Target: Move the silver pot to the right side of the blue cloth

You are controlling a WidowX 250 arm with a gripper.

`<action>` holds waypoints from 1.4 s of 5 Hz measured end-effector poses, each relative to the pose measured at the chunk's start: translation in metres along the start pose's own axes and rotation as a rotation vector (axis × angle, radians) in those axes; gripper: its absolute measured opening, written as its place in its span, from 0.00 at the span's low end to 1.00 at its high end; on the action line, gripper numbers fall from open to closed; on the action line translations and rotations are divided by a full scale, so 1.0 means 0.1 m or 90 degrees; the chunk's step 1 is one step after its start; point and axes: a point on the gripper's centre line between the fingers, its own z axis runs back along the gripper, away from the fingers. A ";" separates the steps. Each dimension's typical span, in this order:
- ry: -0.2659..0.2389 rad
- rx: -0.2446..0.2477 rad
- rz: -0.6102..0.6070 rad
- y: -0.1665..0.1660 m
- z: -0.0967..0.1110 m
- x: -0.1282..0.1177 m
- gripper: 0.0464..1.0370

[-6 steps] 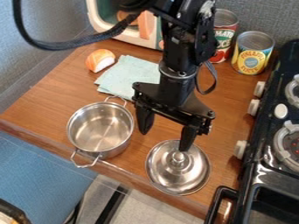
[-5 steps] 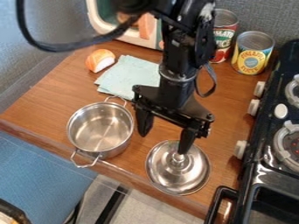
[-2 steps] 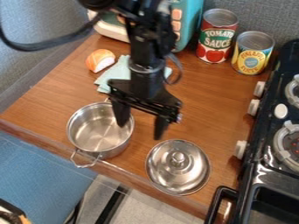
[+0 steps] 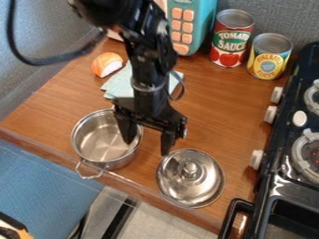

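– Now that the gripper point(image 4: 147, 148) has shifted left from above the lid point(image 4: 187, 186), what is its state?
– Fingers spread, holding nothing, apparently straddling the right rim of the silver pot point(image 4: 100, 140). Pot unmoved, nearer than the blue cloth point(image 4: 117, 86); a rim grasp is probably next.
– Obscured items?
– Arm point(image 4: 146, 65) covers part of the cloth; fingertip height is unclear

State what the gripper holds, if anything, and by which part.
Nothing: the black two-finger gripper is open, its fingers apart at the right rim of the silver metal pot.
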 end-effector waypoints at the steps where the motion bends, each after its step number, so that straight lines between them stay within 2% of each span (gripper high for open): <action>1: 0.003 -0.007 0.003 -0.03 -0.10 0.06 0.91; 3: 0.004 -0.004 0.015 0.05 -0.15 0.08 0.30; 4: 0.004 0.004 0.021 0.08 -0.09 0.03 0.11; 5: -0.008 0.040 0.036 0.05 0.10 -0.03 0.03; 6: -0.018 0.084 0.036 -0.01 0.30 -0.09 0.03; 7: -0.061 0.058 0.013 -0.29 0.49 0.14 0.03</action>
